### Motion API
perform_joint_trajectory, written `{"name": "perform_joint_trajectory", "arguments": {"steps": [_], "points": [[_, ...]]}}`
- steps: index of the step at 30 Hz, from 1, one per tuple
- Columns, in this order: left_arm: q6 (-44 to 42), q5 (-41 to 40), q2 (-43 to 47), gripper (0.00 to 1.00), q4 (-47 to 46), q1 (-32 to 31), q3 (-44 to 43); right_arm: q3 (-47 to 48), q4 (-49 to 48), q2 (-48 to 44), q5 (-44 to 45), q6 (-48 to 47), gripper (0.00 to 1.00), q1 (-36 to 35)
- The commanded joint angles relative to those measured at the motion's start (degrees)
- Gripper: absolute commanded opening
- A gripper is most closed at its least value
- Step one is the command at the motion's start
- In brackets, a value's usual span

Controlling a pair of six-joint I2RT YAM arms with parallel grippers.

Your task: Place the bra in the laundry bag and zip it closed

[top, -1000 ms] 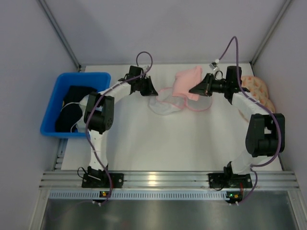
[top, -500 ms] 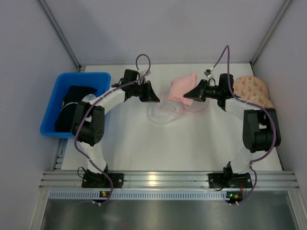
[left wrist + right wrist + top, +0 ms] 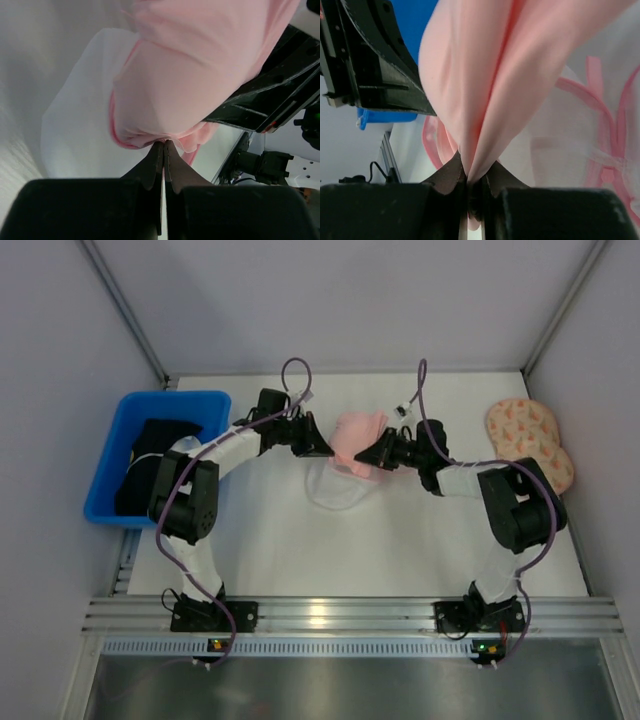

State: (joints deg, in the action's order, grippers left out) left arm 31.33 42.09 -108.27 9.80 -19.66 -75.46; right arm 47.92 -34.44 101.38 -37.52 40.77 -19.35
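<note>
The light-pink bra (image 3: 355, 432) hangs bunched between the two grippers at the table's middle back. My right gripper (image 3: 366, 460) is shut on a fold of it; in the right wrist view the bra (image 3: 485, 65) rises straight out of the pinched jaws (image 3: 469, 176). The white mesh laundry bag (image 3: 335, 490) lies slack just below and under it. My left gripper (image 3: 322, 447) is shut on the bag's pink edging, its tips (image 3: 164, 143) pressed together right under the bra (image 3: 200, 65). The bag's mesh (image 3: 75, 140) spreads to the left there. How far the bra sits inside the bag I cannot tell.
A blue bin (image 3: 100, 490) with black garments (image 3: 150, 465) stands at the left edge. A peach speckled two-lobed item (image 3: 530, 435) lies at the back right. Grey walls close in the back and both sides.
My right gripper has carried the bra leftward and lower, to right beside the left gripper, uncovering the peach item. The left gripper shifted slightly up with the bag's edge.
</note>
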Motion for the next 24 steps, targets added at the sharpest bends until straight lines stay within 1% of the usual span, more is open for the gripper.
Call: {"name": "perform_joint_trajectory", "arguments": {"steps": [1, 6, 8, 10, 13, 15, 16, 17, 18, 19, 20, 22, 23, 24], "points": [[1.63, 0.37, 0.52, 0.0, -7.25, 0.15, 0.05, -2.04, -6.87, 2.14, 0.96, 0.44, 0.0, -3.84], [1.54, -0.77, -0.19, 0.0, -8.83, 0.76, 0.31, -4.15, -7.75, 6.45, -2.99, 2.29, 0.0, -4.11], [0.84, -1.48, -0.36, 0.0, -9.1, 1.03, 0.49, -3.98, -10.46, 8.3, -6.85, 4.21, 0.0, -3.85], [0.14, -2.18, -0.54, 0.0, -9.28, 1.55, 0.75, -2.41, -10.74, 9.7, -10.97, 4.66, 0.0, -3.85], [-1.09, -2.71, -0.89, 0.0, -9.36, 2.34, 0.84, -0.55, -8.47, 12.08, -16.95, 3.88, 0.0, -4.55], [-2.06, -2.19, -0.89, 0.0, -9.28, 3.04, 0.84, 0.59, -5.49, 12.52, -19.07, 1.77, 0.0, -4.9], [-2.5, -2.01, -0.72, 0.0, -9.1, 3.31, 0.93, 1.12, -3.99, 12.35, -20.91, 0.37, 0.0, -4.99], [-3.72, -1.57, -0.02, 0.0, -8.84, 3.57, 1.02, 1.47, -1.97, 12.0, -21.71, -4.25, 0.0, -5.08], [-4.69, -0.7, 0.42, 0.0, -8.49, 3.92, 1.19, 2.0, 6.4, 11.73, -22.07, -7.95, 0.0, -5.08], [-6.01, 0.01, 0.95, 0.0, -7.79, 4.1, 1.54, 3.13, 10.75, 10.77, -21.9, -12.17, 0.0, -5.17], [-9.15, 0.28, 2.08, 0.01, -5.0, 4.1, 1.72, 3.4, 14.88, 10.24, -21.55, -19.08, 0.0, -5.17], [-11.98, 0.71, 3.5, 0.09, -2.34, 4.28, 2.68, 3.06, 19.99, 8.93, -20.41, -23.0, 0.0, -5.17], [-13.39, 0.63, 5.16, 0.17, -1.55, 4.45, 3.21, 2.36, 20.37, 8.4, -19.97, -24.76, 0.0, -5.08], [-13.58, 0.46, 6.13, 0.22, -0.93, 4.98, 4.61, 1.92, 20.29, 7.96, -19.79, -24.86, 0.0, -4.91]]}}
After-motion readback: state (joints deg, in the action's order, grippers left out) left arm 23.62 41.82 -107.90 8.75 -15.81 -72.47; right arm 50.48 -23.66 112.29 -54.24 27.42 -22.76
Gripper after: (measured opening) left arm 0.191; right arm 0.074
